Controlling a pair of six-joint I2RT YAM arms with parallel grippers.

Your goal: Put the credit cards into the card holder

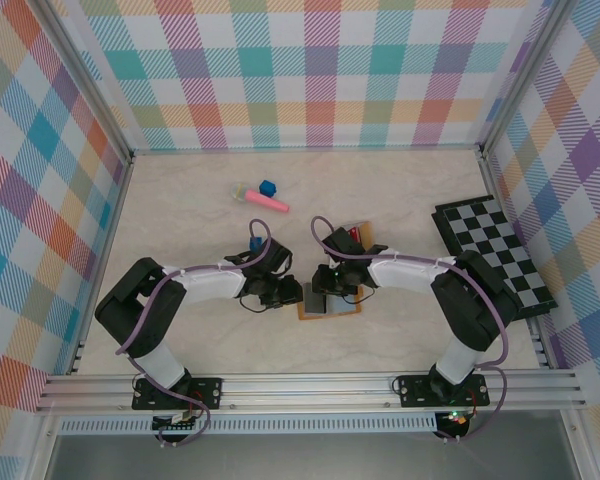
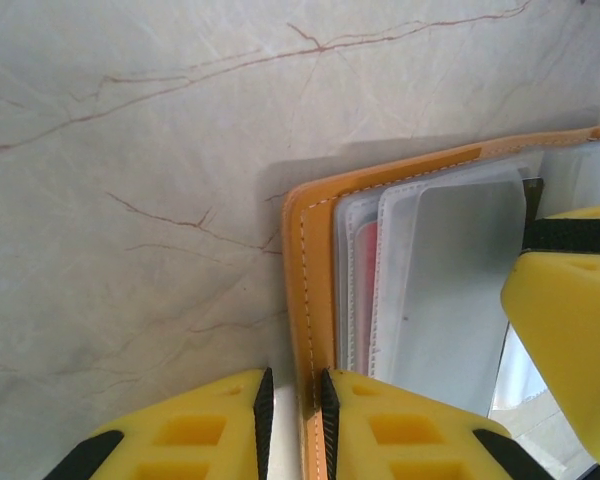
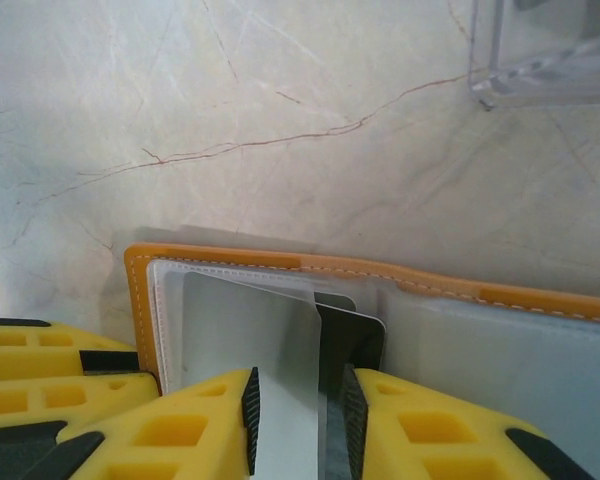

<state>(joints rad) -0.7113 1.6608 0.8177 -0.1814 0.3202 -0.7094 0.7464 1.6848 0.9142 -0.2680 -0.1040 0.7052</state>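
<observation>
On the pale marble-patterned table, towards the back and left of centre, a pink cylinder lies just beside a small blue cube. Nearer the front, the left gripper is partly open at the stitched edge of the flat orange-brown leather-look card holder. The holder lies open on the table between the two arms, its clear inner pockets facing up. The right gripper is partly open over a shiny grey credit card, whose far end lies over the holder's pockets near the corner. I cannot tell whether it sits inside a slot. A darker card peeks out just beside it. A clear plastic box stands beyond the holder. Far right lies a black-and-white chequered board.
</observation>
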